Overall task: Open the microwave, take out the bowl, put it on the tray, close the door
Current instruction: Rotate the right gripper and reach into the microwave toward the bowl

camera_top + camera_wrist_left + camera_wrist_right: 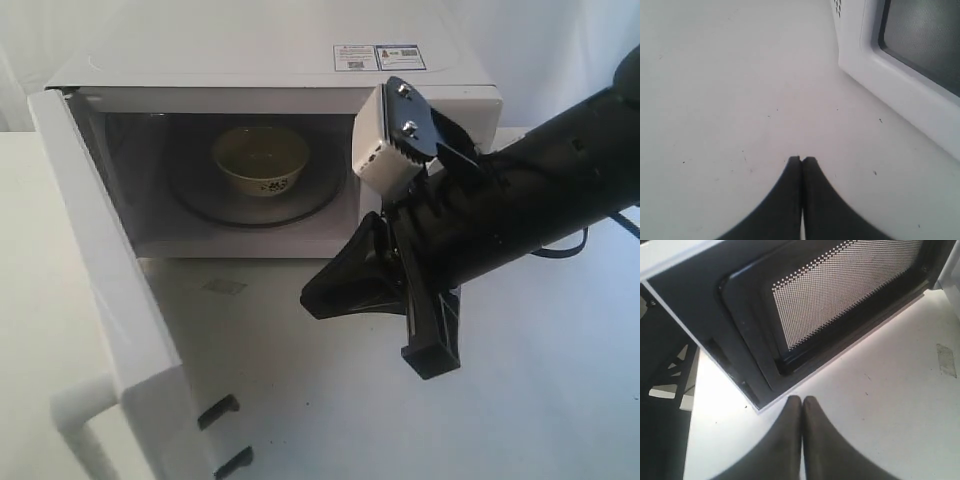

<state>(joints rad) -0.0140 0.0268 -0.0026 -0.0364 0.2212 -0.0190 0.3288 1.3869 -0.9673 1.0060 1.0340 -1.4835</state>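
Door step: nearly done. The door (105, 290) of the microwave (250, 70) stands partly open toward the near left. Its bar handle (80, 410) is at the near edge of the exterior view, and the cavity is fully exposed.

Bowl: the bowl (261, 160) sits upright at about the middle of the glass turntable (250, 208), inside the cavity. Nothing touches it.

Right claw (801, 400): clenched and empty, jaws pressed together. It hangs over the counter (330, 400) just in front of the cavity, right of its middle, with the tip pointing left at the door's inner face. It is outside the cavity and well apart from the bowl.

Left claw (801, 159): clenched and empty, well above bare counter on the left, near the door's outer, windowed face. It does not show in the exterior view.

Tray: not in any view, so I cannot tell where it is.

Progress (judgement): the first step of four is nearly complete. Taking out the bowl, setting it on the tray and closing the door are not yet done. The right claw looks best placed for the reach, but it must release first.
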